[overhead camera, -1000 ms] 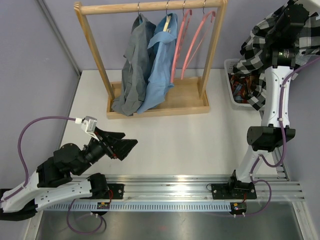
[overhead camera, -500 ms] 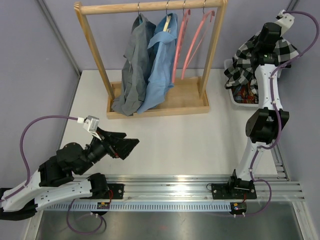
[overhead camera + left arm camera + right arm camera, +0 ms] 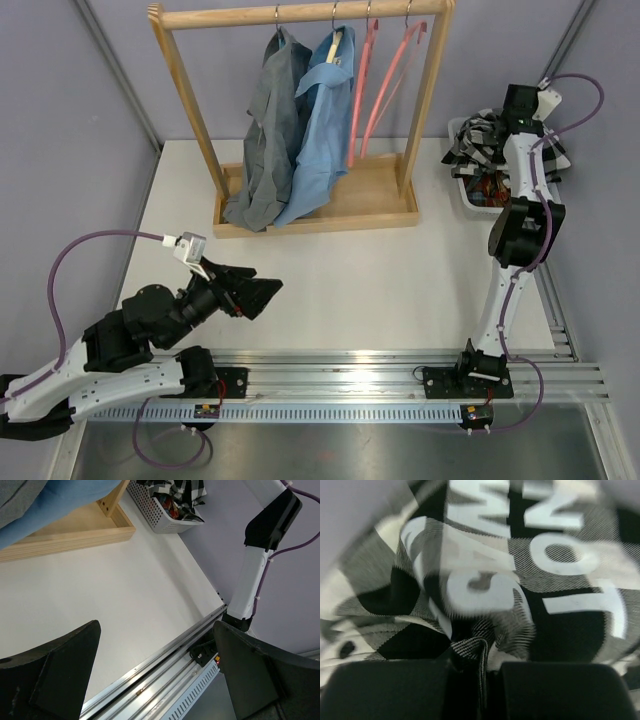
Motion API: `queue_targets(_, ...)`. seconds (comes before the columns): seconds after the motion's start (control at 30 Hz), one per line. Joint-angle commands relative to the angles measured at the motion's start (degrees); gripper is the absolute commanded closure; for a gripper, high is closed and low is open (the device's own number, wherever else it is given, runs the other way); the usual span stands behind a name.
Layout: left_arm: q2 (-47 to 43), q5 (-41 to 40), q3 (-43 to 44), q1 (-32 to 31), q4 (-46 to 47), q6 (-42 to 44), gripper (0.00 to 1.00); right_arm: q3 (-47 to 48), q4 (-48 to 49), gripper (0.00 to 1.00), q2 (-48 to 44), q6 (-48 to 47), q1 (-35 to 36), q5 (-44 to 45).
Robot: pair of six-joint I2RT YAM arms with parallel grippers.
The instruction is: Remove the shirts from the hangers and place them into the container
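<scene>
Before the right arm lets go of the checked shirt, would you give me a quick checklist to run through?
1. Grip: the right gripper is shut on the checked shirt: ok.
2. Position: the shirt sits over the basket: ok.
3. Containment: shirt wholly inside the basket: not ok, fabric drapes over the rim.
4. Other arm: the left gripper is open and holds nothing: ok.
5. Remaining work: the grey shirt and the blue shirt taken down: not ok, both hang on the rack.

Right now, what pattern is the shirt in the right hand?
Black-and-white checked shirt with white lettering; clearest in the right wrist view.
</scene>
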Motion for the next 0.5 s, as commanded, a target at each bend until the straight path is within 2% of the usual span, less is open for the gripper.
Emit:
queue_targets(0.0, 0.5, -1.0, -0.2, -0.2, 2.6, -0.9, 0.01, 1.7, -9.5, 1.0, 3.3, 4.3, 0.0, -4.4)
queue_targets(0.2, -0.7, -0.4, -1.5, -0.2, 3.3, -1.8, 0.01, 3.2, -16.9, 1.0, 11.2, 5.0, -0.2, -9.2)
queue_targets(0.33, -2.1, -0.3, -2.2, -0.3, 3.3, -2.5, 0.01, 7.9, -23.0, 1.0, 17.8, 5.2, -0.3, -12.1)
queue_targets(0.47, -3.6, -0.3, -2.5, -0.2, 2.6, -3.0, 0.01, 6.4, -23.3, 1.0, 18.4, 5.0, -0.3, -14.5)
